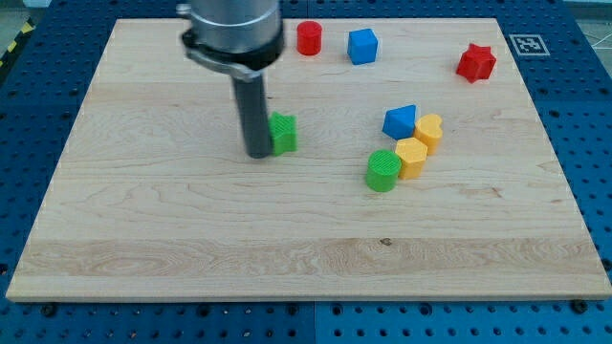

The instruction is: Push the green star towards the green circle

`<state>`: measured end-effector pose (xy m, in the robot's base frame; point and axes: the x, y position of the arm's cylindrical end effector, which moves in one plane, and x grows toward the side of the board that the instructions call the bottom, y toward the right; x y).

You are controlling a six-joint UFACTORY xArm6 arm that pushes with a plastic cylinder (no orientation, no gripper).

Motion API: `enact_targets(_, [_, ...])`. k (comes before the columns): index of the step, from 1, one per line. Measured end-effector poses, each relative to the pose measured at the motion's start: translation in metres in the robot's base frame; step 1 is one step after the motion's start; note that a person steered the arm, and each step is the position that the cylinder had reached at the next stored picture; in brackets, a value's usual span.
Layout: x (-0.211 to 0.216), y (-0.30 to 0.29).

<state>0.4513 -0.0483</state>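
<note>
The green star (283, 133) lies on the wooden board a little left of the middle. My tip (259, 153) stands right against its left side, and the rod hides part of the block. The green circle (382, 170) lies to the view's right of the star and slightly lower, a good gap away. It touches the yellow hexagon (411, 157) at the bottom end of a small cluster.
A yellow heart (429, 132) and a blue block (400, 120) complete the cluster right of centre. A red cylinder (309, 38) and a blue cube (362, 46) sit near the top edge. A red star (475, 62) sits at the top right.
</note>
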Motion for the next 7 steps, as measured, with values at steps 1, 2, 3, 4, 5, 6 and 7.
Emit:
enact_targets(1, [-0.005, 0.003])
enact_targets(2, [-0.024, -0.026])
enact_targets(3, [-0.044, -0.019])
enact_targets(4, [-0.041, 0.013])
enact_targets(5, [-0.021, 0.045])
enact_targets(6, [-0.020, 0.059])
enact_targets(7, [-0.036, 0.064])
